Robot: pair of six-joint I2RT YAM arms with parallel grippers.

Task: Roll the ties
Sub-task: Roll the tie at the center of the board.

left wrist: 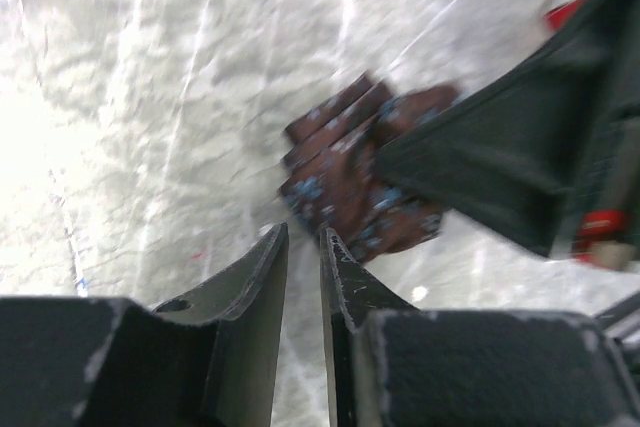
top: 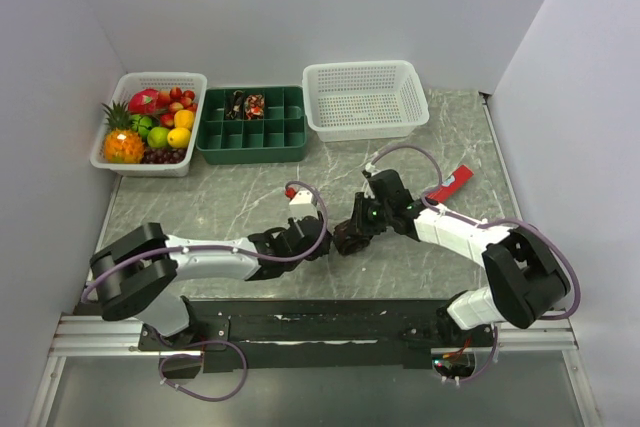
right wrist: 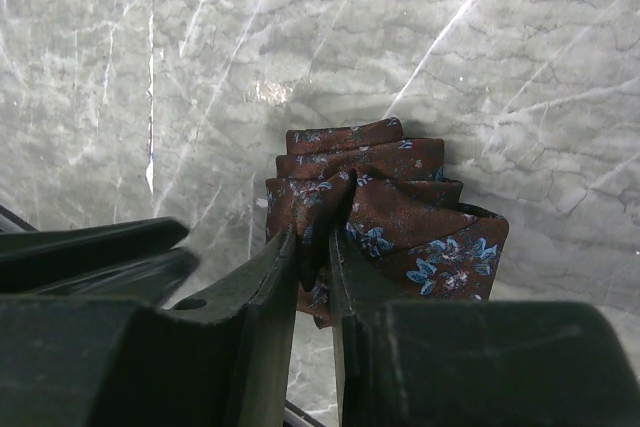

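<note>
A rolled tie (right wrist: pixel 400 207), brown with small blue flowers, lies on the marble table (top: pixel 230 197) between my two arms. My right gripper (right wrist: pixel 315 242) is shut on a fold at the left of this roll. In the top view the tie (top: pixel 350 240) shows as a dark bundle under the right gripper (top: pixel 354 230). My left gripper (left wrist: pixel 303 237) is slightly open and empty, its tips just short of the tie (left wrist: pixel 335 172). It sits just left of the roll in the top view (top: pixel 312 240). Two more rolled ties (top: pixel 247 104) sit in the green tray.
A green divided tray (top: pixel 255 139) stands at the back centre. A white basket (top: pixel 365 119) is to its right. A white fruit basket (top: pixel 125 164) is to its left. A small red bar (top: pixel 455 181) lies behind the right arm. Grey walls close both sides.
</note>
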